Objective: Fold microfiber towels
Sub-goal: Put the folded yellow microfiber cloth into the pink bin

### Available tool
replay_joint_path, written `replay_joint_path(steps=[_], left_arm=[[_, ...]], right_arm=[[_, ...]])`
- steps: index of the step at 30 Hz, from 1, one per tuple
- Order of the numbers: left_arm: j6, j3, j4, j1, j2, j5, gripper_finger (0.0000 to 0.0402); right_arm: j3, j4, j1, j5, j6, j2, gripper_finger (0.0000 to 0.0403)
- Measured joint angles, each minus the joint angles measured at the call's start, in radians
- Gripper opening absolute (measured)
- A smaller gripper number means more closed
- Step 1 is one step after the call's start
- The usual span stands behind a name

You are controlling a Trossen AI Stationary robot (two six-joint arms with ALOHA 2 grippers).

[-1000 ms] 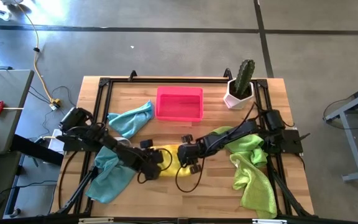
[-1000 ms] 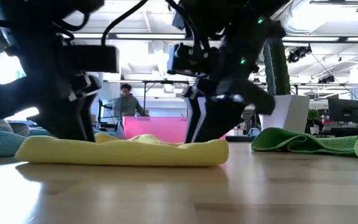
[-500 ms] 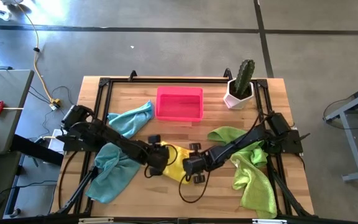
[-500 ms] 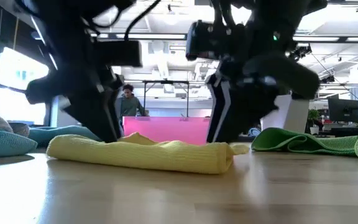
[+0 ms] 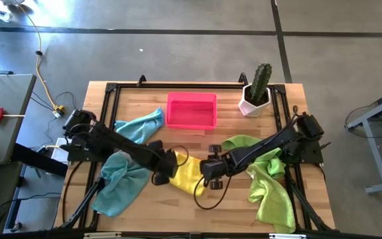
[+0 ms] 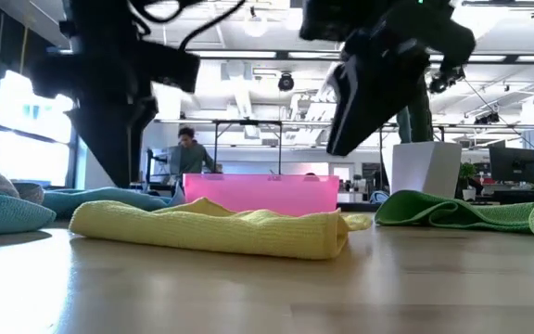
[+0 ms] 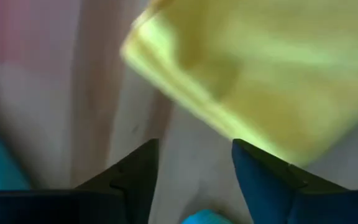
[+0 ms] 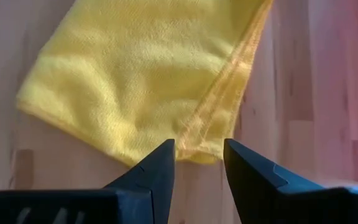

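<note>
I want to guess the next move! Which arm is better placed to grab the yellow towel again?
Probably the right. Its fingers are open directly over the yellow towel's hemmed corner. The left fingers are open too, but over bare wood beside the towel's edge.

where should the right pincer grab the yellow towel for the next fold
Judging by its pose, take the yellow towel by the stitched corner nearest the right pincer, coming down from above: that hem edge lies flat and exposed on the bare table.

Open-plan lab, concrete floor (image 5: 178, 53), ceiling lights (image 6: 253, 26), desk monitors (image 6: 513, 167)
</note>
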Motion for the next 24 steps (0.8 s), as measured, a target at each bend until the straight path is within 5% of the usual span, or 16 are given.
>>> replay_joint_path(steps=[8, 20, 24], left_arm=[[0.067, -0.036, -0.015, 0.095, -0.003, 0.080, 0.0220], [0.161, -0.158, -0.020, 0.242, -0.171, 0.186, 0.0152], [0.094, -0.272, 0.213, 0.240, -0.303, 0.222, 0.0140]], right_arm=[[0.000, -0.154, 0.017, -0.003, 0.076, -0.088, 0.0132], [0.000, -0.325, 0.026, 0.008, 0.152, -0.115, 0.0132], [0.000, -0.338, 0.025, 0.009, 0.152, -0.115, 0.0132]])
